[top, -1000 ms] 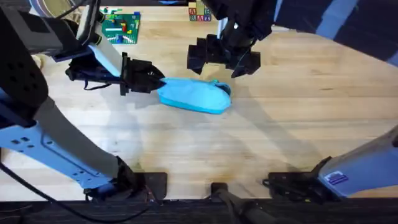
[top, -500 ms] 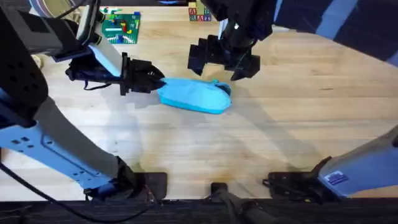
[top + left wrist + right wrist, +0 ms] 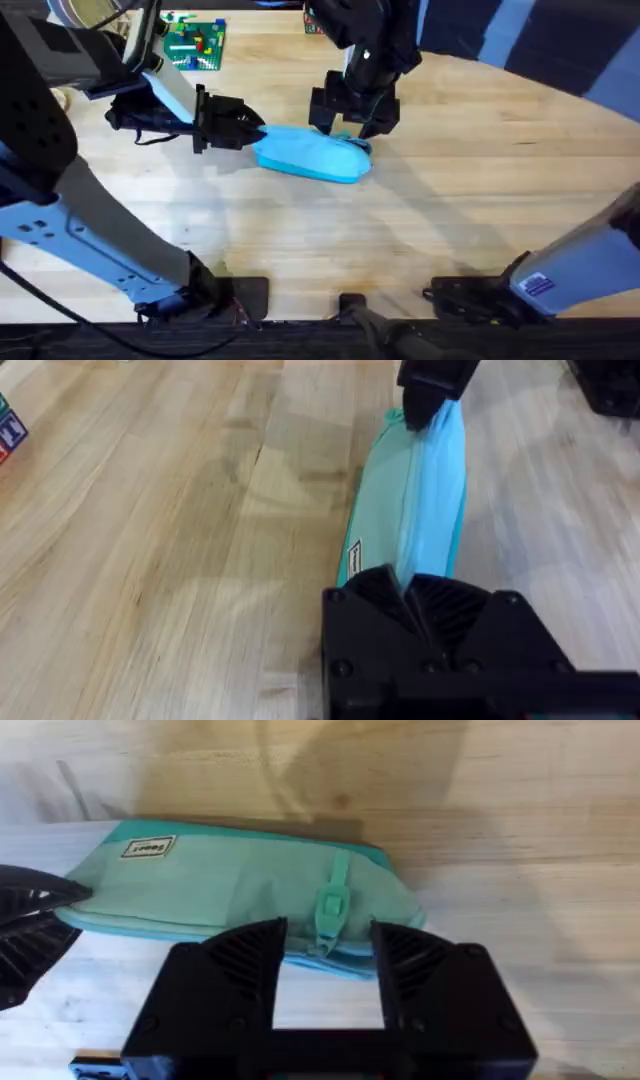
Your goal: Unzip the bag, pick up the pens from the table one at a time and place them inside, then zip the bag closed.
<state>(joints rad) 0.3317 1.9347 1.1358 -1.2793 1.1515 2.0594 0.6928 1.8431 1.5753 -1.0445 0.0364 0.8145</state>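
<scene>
Right end effector (image 3: pixel 352 128) has dropped, fingers apart, over the partly unzipped bag (image 3: pixel 312 154).

light: bright, even, from above | shadows: soft, on the surface (image 3: pixel 300 225) toward 6 o'clock of the arms | blur: near arm links | glare: mild, wrist views

Overhead high above the table (image 3: pixel 450 210); both wrist views close, sharing the bag (image 3: pixel 312 155).
</scene>
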